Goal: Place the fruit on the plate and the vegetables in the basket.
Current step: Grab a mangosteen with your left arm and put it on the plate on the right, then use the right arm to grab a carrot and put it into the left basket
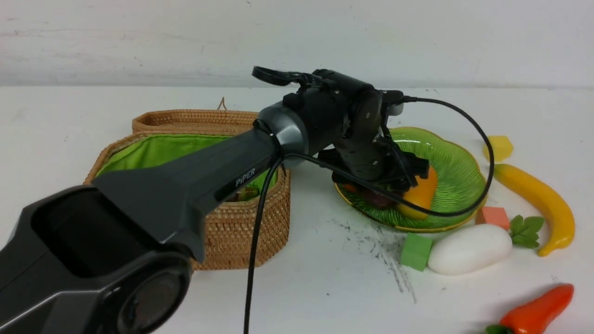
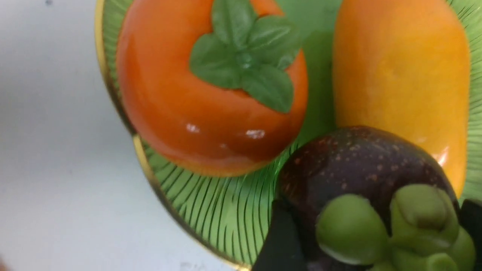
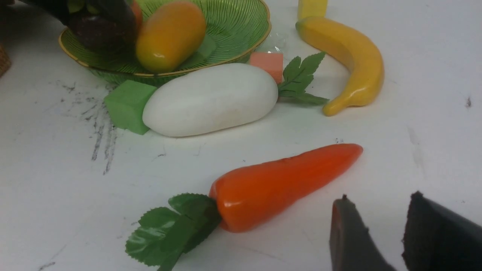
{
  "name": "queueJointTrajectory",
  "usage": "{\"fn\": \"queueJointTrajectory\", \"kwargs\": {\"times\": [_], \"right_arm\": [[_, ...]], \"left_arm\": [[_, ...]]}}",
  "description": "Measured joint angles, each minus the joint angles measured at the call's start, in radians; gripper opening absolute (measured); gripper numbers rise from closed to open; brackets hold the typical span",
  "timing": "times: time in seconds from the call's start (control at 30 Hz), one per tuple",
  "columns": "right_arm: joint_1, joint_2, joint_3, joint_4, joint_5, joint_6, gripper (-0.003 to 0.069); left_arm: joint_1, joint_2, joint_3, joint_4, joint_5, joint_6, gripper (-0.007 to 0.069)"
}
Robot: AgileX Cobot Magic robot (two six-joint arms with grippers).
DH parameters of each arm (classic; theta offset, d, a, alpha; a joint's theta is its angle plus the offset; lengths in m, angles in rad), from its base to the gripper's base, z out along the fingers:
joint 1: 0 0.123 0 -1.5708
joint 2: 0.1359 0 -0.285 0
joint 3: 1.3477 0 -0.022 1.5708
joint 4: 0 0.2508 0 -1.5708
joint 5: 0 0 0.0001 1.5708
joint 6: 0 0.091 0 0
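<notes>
Left fingers point(image 2: 280, 244) clasp the speckled purple mangosteen point(image 2: 357, 162) on the ribbed green plate point(image 2: 226, 210), beside the glossy persimmon point(image 2: 180, 113) and smooth mango point(image 2: 403, 75). Right fingers point(image 3: 350, 241) stand narrowly apart near the tapered carrot point(image 3: 286, 184) on the white bench point(image 3: 414, 113).

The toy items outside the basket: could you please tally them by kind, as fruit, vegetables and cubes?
Fruit: 4 (mango, persimmon, mangosteen, banana)
Vegetables: 2 (radish, carrot)
Cubes: 3 (yellow cube, pink cube, green cube)
Total: 9
</notes>
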Motion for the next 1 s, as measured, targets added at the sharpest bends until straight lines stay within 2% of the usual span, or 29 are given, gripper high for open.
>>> {"fn": "queueJointTrajectory", "kwargs": {"times": [0.17, 0.4, 0.53, 0.67, 0.7, 0.87, 0.9, 0.97, 1.0], "right_arm": [[0.0, 0.0, 0.0, 0.0, 0.0, 0.0, 0.0245], [0.0, 0.0, 0.0, 0.0, 0.0, 0.0, 0.0245], [0.0, 0.0, 0.0, 0.0, 0.0, 0.0, 0.0245], [0.0, 0.0, 0.0, 0.0, 0.0, 0.0, 0.0245], [0.0, 0.0, 0.0, 0.0, 0.0, 0.0, 0.0245], [-0.001, 0.0, 0.0, 0.0, 0.0, 0.0, 0.0245], [-0.001, 0.0, 0.0, 0.0, 0.0, 0.0, 0.0245], [-0.001, 0.0, 0.0, 0.0, 0.0, 0.0, 0.0245], [-0.001, 0.0, 0.0, 0.0, 0.0, 0.0, 0.0245]], "left_arm": [[0.0, -0.037, 0.0, -0.007, 0.028, -0.002, 0.0597], [0.0, -0.144, 0.0, 0.035, 0.073, 0.002, 0.0582], [0.0, -0.28, 0.0, 0.073, 0.208, 0.084, 0.0537], [0.0, -0.466, 0.0, 0.078, 0.377, 0.137, 0.0433], [0.0, -0.493, 0.004, 0.08, 0.387, 0.138, 0.0414], [0.0, -0.732, 0.14, 0.109, 0.4, 0.11, 0.0228], [0.0, -0.742, 0.15, 0.109, 0.4, 0.107, 0.0213], [0.0, -0.848, 0.292, 0.111, 0.4, 0.065, 0.0127], [0.0, -0.884, 0.363, 0.111, 0.4, 0.054, 0.0107]]}}
